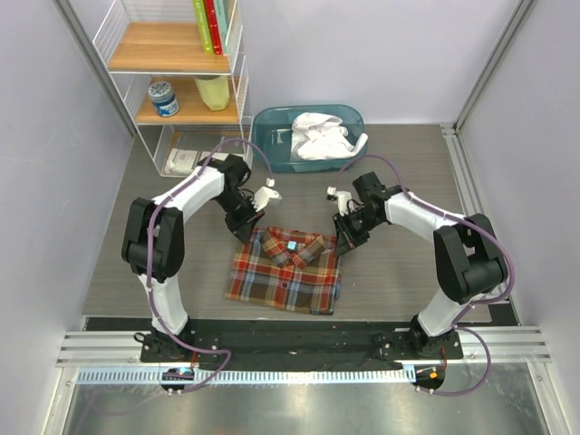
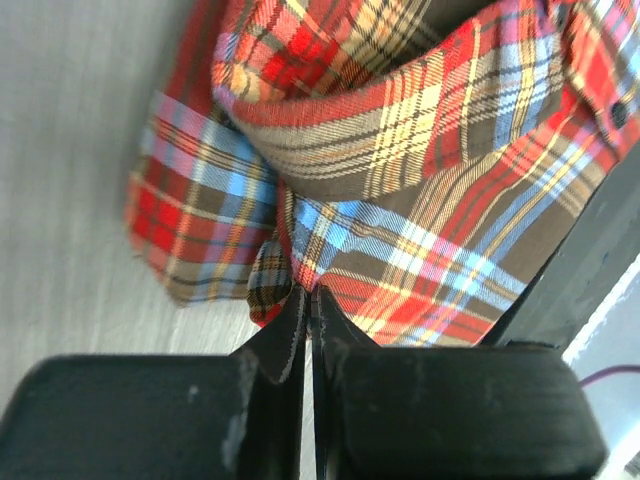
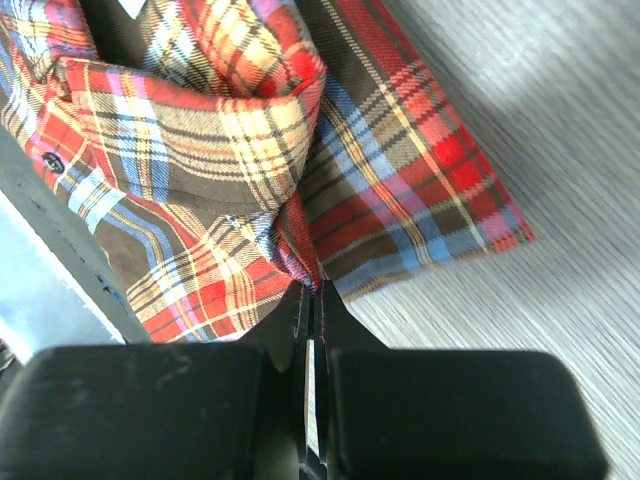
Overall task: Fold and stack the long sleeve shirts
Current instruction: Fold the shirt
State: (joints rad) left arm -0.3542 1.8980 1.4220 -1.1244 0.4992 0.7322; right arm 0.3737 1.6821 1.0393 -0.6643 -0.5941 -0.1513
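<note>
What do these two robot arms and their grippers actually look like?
Both the left arm and right arm are white tubular links joined by chunky black joints. A thin purplish-grey cable loops along each. The left gripper and right gripper are black, each with two blocky fingers tapering to thin tips.

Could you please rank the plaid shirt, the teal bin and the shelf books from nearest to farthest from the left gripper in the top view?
1. plaid shirt, pinched by the left gripper at its far-left corner.
2. teal bin, farther back, slightly right.
3. books, top shelf, rear left.
</note>
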